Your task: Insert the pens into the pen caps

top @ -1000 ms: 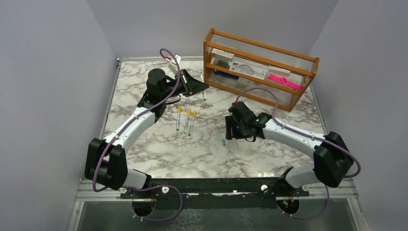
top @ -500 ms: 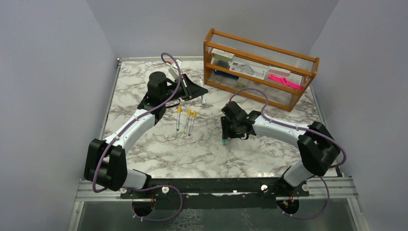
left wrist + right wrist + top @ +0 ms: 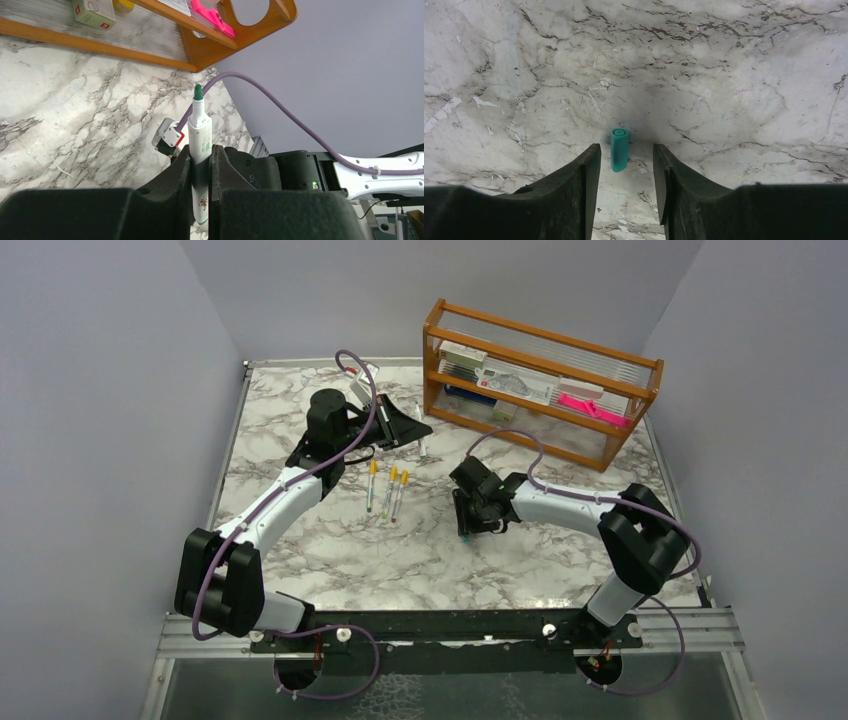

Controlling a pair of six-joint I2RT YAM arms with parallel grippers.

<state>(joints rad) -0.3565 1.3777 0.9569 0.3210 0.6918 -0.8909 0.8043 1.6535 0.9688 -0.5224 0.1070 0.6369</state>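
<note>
My left gripper (image 3: pixel 201 160) is shut on a white pen (image 3: pixel 200 131) that points up out of the jaws, its green tip bare. In the top view that gripper (image 3: pixel 400 426) hovers at the back of the table. A teal pen cap (image 3: pixel 619 149) lies flat on the marble just ahead of and between the fingertips of my right gripper (image 3: pixel 626 155). The jaws are open and apart from it on both sides. From above, the right gripper (image 3: pixel 466 528) stands right over the teal cap (image 3: pixel 465 537). Three pens (image 3: pixel 387 491) with yellow-orange caps lie side by side at mid-table.
A wooden rack (image 3: pixel 540 380) with boxes and a bright pink flat object (image 3: pixel 592 407) stands at the back right. Grey walls close in both sides.
The right arm has swung left and down over the teal cap, and its jaws have narrowed. The left gripper shifted slightly at first with its pen, then stayed put.
</note>
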